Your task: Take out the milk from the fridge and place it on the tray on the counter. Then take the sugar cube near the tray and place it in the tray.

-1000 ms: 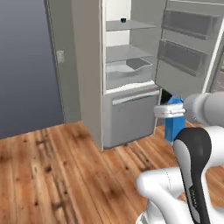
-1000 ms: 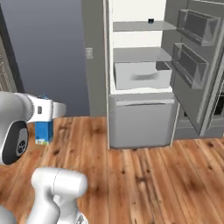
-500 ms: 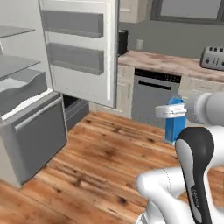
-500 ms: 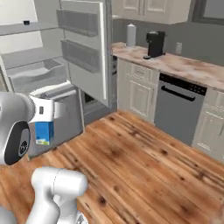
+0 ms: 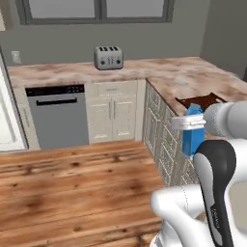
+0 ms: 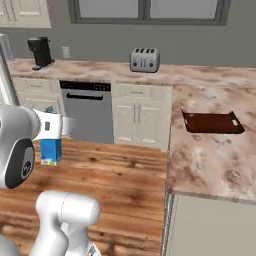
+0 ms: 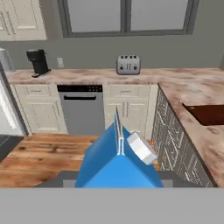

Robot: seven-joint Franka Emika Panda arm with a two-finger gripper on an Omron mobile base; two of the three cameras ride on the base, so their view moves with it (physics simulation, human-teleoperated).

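Observation:
The milk (image 5: 194, 137), a bright blue carton, hangs above the wood floor with my gripper (image 5: 188, 123) shut on its top. From the other side the milk (image 6: 50, 150) sits under the gripper (image 6: 59, 125), left of the counter (image 6: 210, 160). In the hand view the milk (image 7: 118, 162) fills the lower middle. The dark reddish tray (image 6: 212, 122) lies flat on the marbled counter (image 5: 183, 82), to the right of the carton and a little beyond it; the tray (image 5: 200, 101) is partly behind my arm. A white edge of the fridge (image 5: 6, 116) shows far left. The sugar cube is out of view.
A toaster (image 6: 145, 60) stands on the back counter under the window, and a black coffee machine (image 6: 39, 52) to its left. A grey dishwasher (image 5: 58, 116) and cream cabinets (image 5: 113, 113) run below. Open wood floor (image 5: 72, 183) lies ahead.
The whole view has swung from the open fridge round to the counter corner as the base turned. The milk has stayed in my shut gripper in the same place relative to the arm.

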